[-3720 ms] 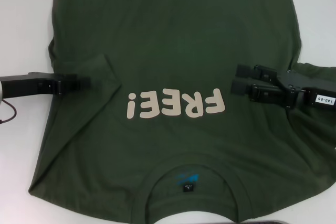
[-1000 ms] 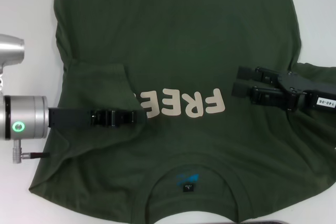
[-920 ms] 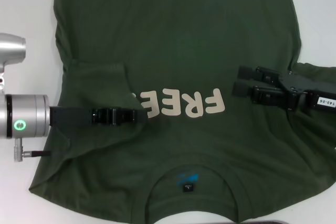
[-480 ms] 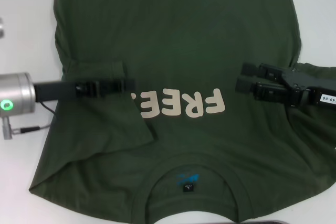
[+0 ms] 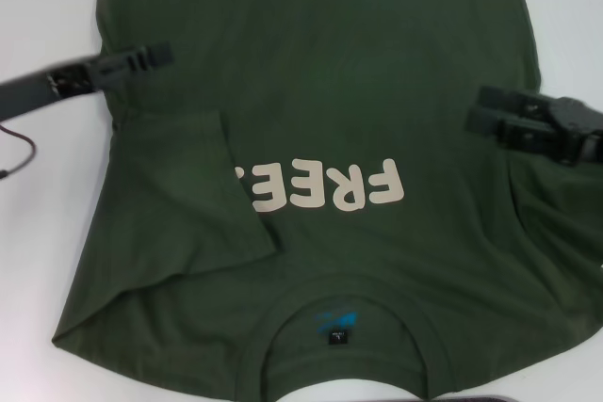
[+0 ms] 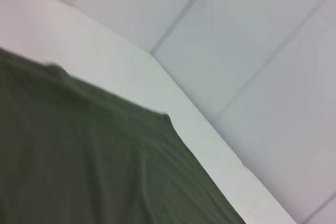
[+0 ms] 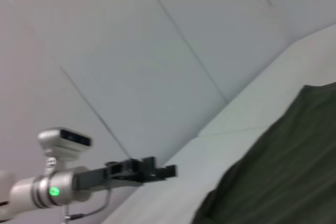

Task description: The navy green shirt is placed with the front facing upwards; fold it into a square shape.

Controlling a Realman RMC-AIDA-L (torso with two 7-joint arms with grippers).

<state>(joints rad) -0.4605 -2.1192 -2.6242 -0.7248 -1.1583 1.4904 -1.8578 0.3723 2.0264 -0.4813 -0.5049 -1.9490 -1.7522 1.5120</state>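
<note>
Olive cotton, navy green shirt [image 5: 320, 91] flat on white bench [image 5: 47, 7], print up, left sleeve folded inward. Soft, light, limp: will drape, crease. Pinch hem or sleeve edge. My left pincer [image 5: 155, 54] over left edge, right pincer [image 5: 482, 112] over right edge; both empty, both open.

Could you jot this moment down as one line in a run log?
navy green shirt: front up, left sleeve folded inward | left gripper: above shirt's left edge | right gripper: over right side
</note>
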